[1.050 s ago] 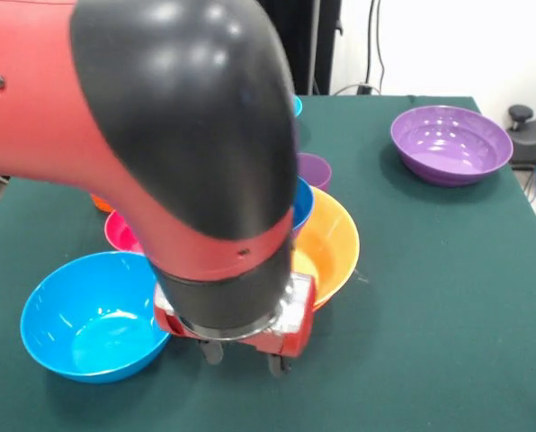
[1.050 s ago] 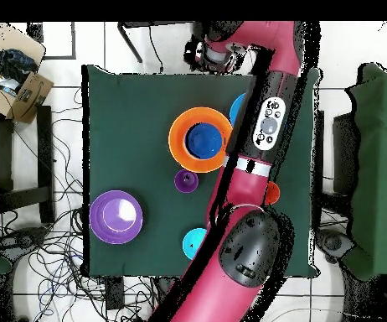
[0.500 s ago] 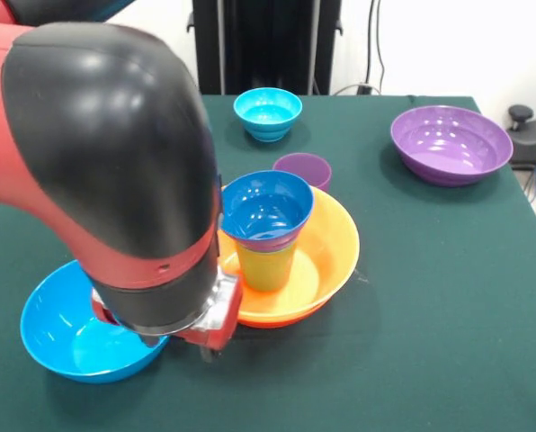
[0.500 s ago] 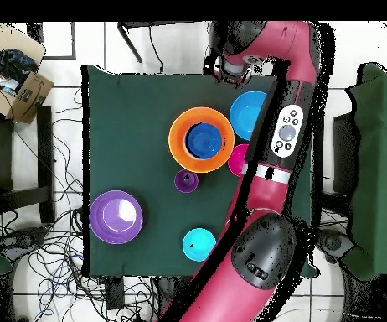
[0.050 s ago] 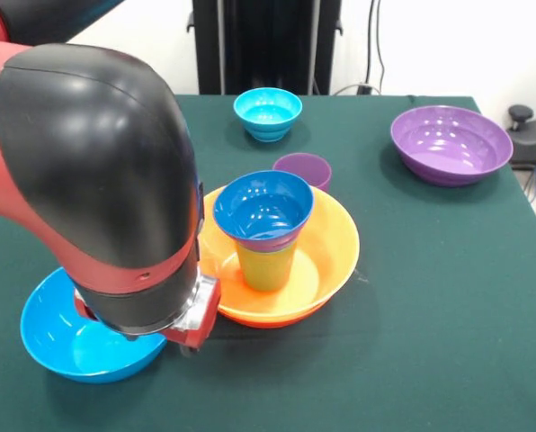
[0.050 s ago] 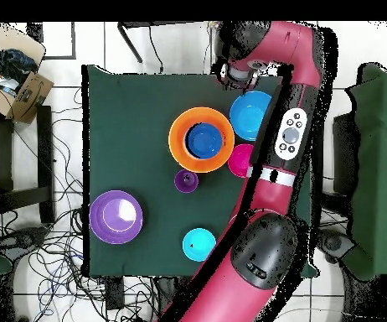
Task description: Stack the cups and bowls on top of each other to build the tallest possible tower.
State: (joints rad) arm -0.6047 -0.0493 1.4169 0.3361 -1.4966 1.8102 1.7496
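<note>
The tower stands mid-table: a broad yellow-orange bowl (image 5: 326,256) (image 6: 180,141) holds an upright lime green cup (image 5: 266,267) with a dark blue bowl (image 5: 263,210) (image 6: 203,139) on top. A purple cup (image 5: 303,168) (image 6: 186,180) sits just behind it. My gripper (image 5: 189,345) (image 6: 235,72) hangs low at the table's front edge, beside the sky-blue bowl (image 5: 52,337) (image 6: 252,115). The arm hides part of that bowl in the front view. A magenta bowl (image 6: 240,160) shows only in the overhead view, next to the arm.
A large purple bowl (image 5: 450,144) (image 6: 116,216) sits alone at one corner of the green table (image 5: 430,315). A small cyan bowl (image 5: 268,113) (image 6: 198,244) is near the far edge. My thick arm (image 5: 97,189) fills the front view's left side.
My arm has swung towards the picture's left in the front view, uncovering the tower and the cyan bowl. The gripper now sits by the sky-blue bowl.
</note>
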